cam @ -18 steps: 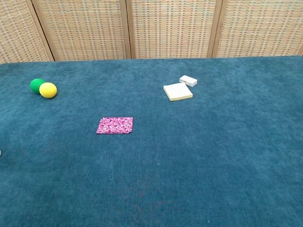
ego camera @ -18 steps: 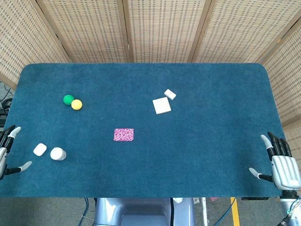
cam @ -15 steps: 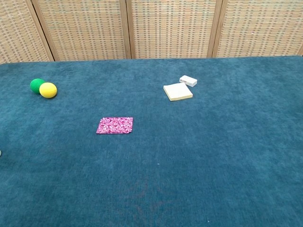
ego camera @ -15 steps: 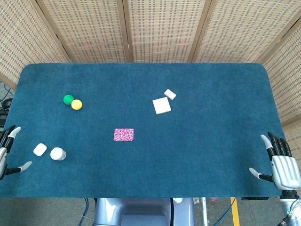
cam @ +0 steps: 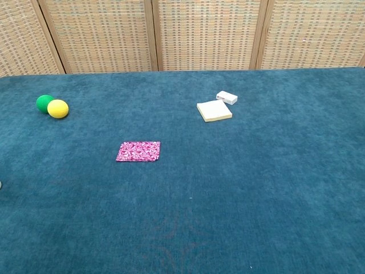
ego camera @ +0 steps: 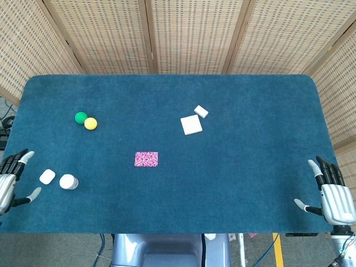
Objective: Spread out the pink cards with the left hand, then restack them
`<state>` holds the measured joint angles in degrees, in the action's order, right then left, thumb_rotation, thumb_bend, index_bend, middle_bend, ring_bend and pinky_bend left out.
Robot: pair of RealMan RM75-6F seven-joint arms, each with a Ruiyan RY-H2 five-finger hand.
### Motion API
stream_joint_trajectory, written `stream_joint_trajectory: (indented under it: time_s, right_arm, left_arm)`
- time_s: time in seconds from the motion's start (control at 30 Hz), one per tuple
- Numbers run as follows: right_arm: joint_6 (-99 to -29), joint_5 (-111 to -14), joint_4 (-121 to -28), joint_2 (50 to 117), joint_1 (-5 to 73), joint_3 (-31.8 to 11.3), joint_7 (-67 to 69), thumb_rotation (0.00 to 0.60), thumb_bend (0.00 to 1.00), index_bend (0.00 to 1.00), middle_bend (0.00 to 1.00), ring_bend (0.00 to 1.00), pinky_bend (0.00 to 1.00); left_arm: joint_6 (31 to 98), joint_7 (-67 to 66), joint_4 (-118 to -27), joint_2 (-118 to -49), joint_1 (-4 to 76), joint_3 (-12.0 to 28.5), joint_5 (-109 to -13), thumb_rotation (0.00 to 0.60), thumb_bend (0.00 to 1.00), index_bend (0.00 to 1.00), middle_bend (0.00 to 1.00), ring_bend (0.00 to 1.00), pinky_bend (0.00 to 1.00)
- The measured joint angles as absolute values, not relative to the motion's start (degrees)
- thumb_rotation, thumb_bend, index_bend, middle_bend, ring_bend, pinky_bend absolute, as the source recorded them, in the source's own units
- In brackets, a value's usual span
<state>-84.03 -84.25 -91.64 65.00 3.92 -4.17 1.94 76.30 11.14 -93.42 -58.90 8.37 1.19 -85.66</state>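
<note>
Near the middle of the counter [ego camera: 233,189], a little toward seven o'clock of centre, the pink cards [ego camera: 146,159] lie as one squared stack, untouched. Our left hand [ego camera: 11,182] sits at the counter's edge at about eight o'clock from the cards, well apart from them, fingers apart and holding nothing; the right hand [ego camera: 332,194] rests likewise released at four o'clock, far off.

We judge the spreading not yet begun. To do it well, we should bring the left hand over flat, press lightly on the top of the stack and sweep sideways so the cards fan rather than slide as a block. The carpet-like surface will likely grip the bottom card, which helps.

On the way, a white round tub [ego camera: 68,181] and a white block [ego camera: 47,176] lie just beside the hand; we should lift over them.
</note>
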Motion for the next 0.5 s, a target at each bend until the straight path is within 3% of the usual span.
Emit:
stream_joint_trajectory:
  time_s: [0.07, 0.3, 0.5]
  right_arm:
    - [-83.7, -84.1, -91.7, 65.0, 4.0, -4.2, 2.3, 0.600, 0.00, 0.00, 0.00, 0.00, 0.00]
    - [-83.0, -84.0, -91.6, 64.7, 4.2, -4.1, 3.5, 0.600, 0.00, 0.00, 0.00, 0.00, 0.00]
    - [-82.2, -83.9, -91.4, 64.4, 4.4, -4.0, 4.8, 0.600, 0.00, 0.00, 0.00, 0.00, 0.00]
  left_arm:
    - [73.7, 13.8, -93.1, -58.6, 10.4, 1.0, -87.4, 0.600, 1.00, 0.00, 0.00, 0.00, 0.00]
    - [64.7, 17.0, -93.6, -58.9, 20.1, 2.2, -92.4, 0.600, 1.00, 0.00, 0.00, 0.00, 0.00]
    - [52.6, 17.3, -95.0, -61.7, 29.2, 4.6, -90.7, 0.600, 1.00, 0.02, 0.00, 0.00, 0.00]
